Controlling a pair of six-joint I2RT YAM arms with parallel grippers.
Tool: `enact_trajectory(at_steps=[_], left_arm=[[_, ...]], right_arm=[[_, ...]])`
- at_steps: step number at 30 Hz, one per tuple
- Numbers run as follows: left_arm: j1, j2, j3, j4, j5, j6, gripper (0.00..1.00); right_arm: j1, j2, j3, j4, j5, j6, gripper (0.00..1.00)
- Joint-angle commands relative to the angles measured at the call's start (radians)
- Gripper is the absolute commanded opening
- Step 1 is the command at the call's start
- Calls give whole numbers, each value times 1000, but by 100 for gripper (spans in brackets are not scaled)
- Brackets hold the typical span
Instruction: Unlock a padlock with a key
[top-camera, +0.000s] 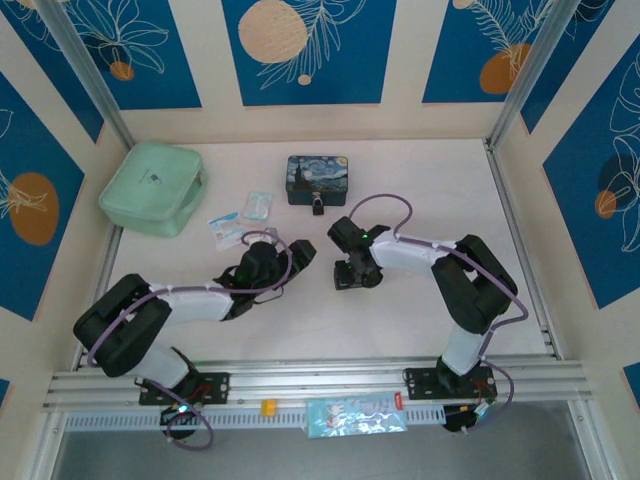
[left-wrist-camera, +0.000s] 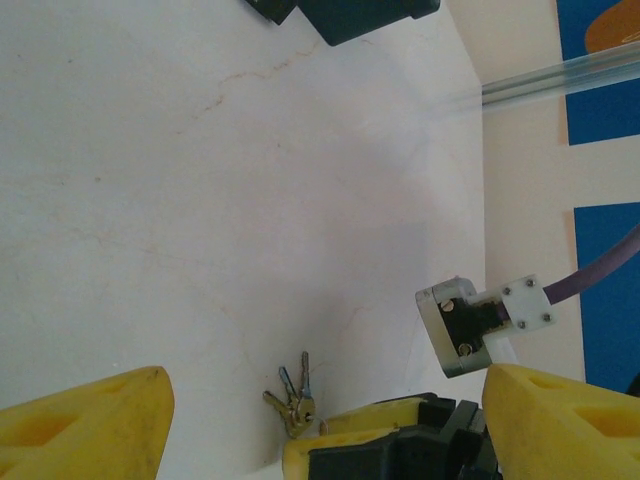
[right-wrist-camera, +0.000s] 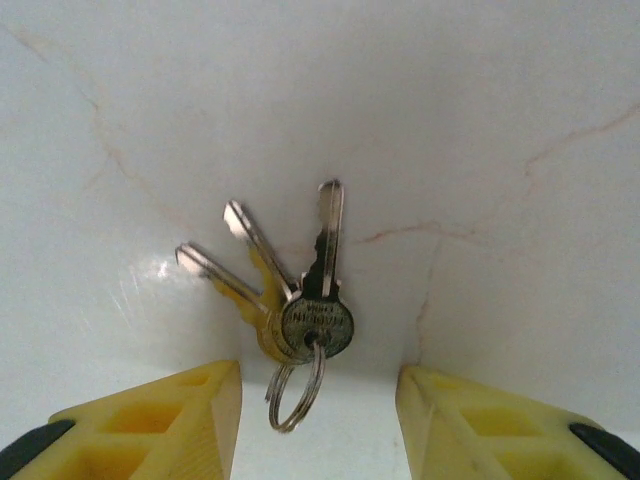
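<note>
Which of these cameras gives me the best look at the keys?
The right wrist view. The keys lie close up on the table, three blades fanned from one ring, at the tips of the open right claw. The left wrist view catches them too, but small and near its bottom edge.

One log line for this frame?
right gripper: open, poised at keys flat on table | left gripper: open, empty | padlock: by blue tin, untouched
</note>
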Motion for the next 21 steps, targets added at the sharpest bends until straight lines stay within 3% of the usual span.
enact_trajectory(at_steps=[1, 13, 21], left_arm=[[10, -27, 14, -22, -24, 30, 81], [14, -50, 20, -48, -35, 44, 81], [20, -64, 17, -60, -42, 51, 81]], right_arm=[[-23, -26, -8, 98, 17, -8, 47], [-5, 100, 38, 51, 83, 8, 40], [25, 101, -12, 4, 92, 54, 35]])
